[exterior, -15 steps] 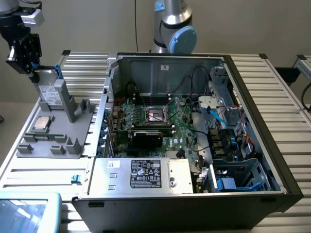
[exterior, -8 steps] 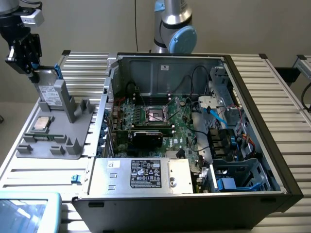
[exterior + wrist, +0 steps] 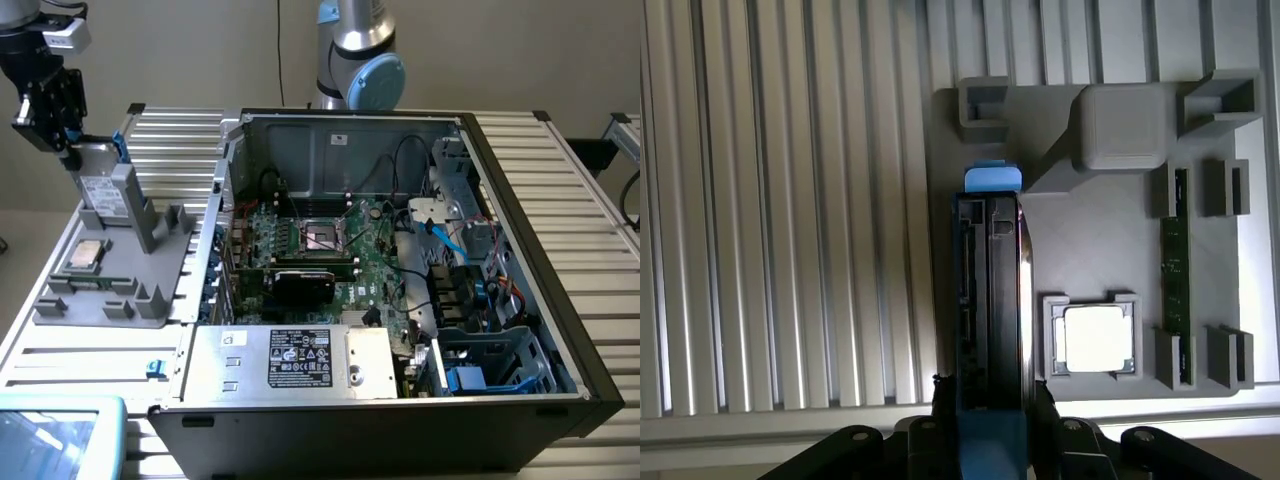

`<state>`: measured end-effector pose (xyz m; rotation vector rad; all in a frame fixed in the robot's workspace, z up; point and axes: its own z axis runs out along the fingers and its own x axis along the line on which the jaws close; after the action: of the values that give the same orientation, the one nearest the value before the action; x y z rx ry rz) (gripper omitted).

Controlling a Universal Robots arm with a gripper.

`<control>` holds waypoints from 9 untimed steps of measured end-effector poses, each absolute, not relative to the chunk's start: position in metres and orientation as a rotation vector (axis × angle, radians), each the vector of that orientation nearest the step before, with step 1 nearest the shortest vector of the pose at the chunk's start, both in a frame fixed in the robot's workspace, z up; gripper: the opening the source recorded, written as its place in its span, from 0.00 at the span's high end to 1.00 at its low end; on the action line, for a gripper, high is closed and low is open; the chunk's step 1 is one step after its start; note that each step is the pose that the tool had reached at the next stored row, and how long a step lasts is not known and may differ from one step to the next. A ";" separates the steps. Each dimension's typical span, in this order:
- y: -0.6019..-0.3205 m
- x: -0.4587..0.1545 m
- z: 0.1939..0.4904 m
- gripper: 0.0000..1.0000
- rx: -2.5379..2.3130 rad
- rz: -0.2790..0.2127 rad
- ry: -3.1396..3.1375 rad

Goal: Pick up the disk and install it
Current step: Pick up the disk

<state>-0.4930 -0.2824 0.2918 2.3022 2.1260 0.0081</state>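
Grey metal, stiff and, I'd judge, weighty, the disk (image 3: pixel 103 195) stands on edge in a slotted holder (image 3: pixel 150 290) on the desk (image 3: pixel 560 200), at the exterior view's left beside the open computer case (image 3: pixel 330 145). From the wrist, the hand (image 3: pixel 990 415) is clamped across its flat faces, which looks the sound hold, clear of the connectors.

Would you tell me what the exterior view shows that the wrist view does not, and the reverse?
Exterior view's extras: the open case, its motherboard, the power supply and a blue-capped arm joint. Wrist view's extras: the disk seen edge-on, with its connector side and blue tab towards the camera. Shared: the end effector gripping the upright disk, the grey fixture, the chip and the memory stick.
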 end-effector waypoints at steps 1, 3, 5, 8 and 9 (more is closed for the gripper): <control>-0.282 -0.493 0.292 0.63 2.302 0.008 2.126; -0.282 -0.493 0.293 0.63 2.302 0.008 2.126; -0.282 -0.493 0.294 0.63 2.302 0.008 2.126; -0.282 -0.493 0.297 0.63 2.302 0.008 2.126; -0.282 -0.493 0.299 0.63 2.302 0.008 2.126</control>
<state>-0.4927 -0.2824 0.2987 2.3024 2.1258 0.0081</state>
